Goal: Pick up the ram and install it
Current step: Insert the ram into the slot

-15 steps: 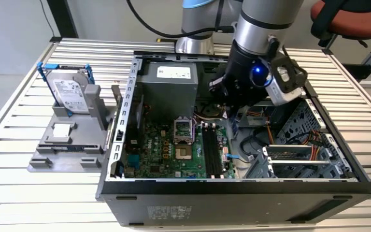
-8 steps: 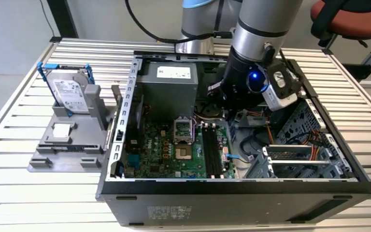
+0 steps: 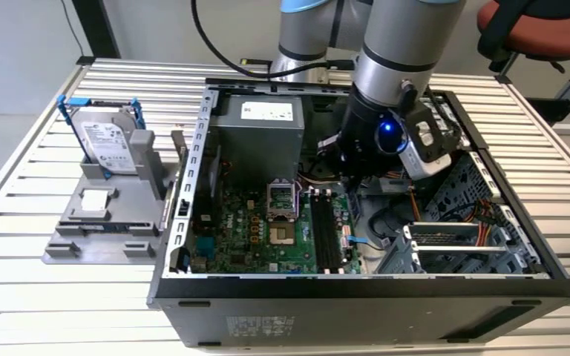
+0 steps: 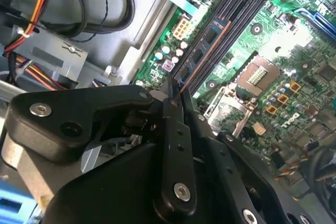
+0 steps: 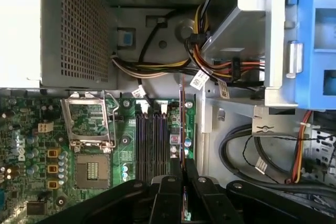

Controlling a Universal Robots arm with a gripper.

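The tool (image 5: 182, 169) is clamped shut on the ram (image 5: 182, 124), held edge-on over the motherboard slots (image 5: 152, 140) (its far end meets the outermost slot); its dark chips show along its face, its lower edge cut off behind the fingers (image 4: 176, 129).

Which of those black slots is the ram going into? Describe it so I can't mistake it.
Start at the open computer case, then the green motherboard with its silver processor socket. Beside the socket run parallel black slots. The ram, edge-on in the gripper, stands at the outermost one, farthest from the socket.
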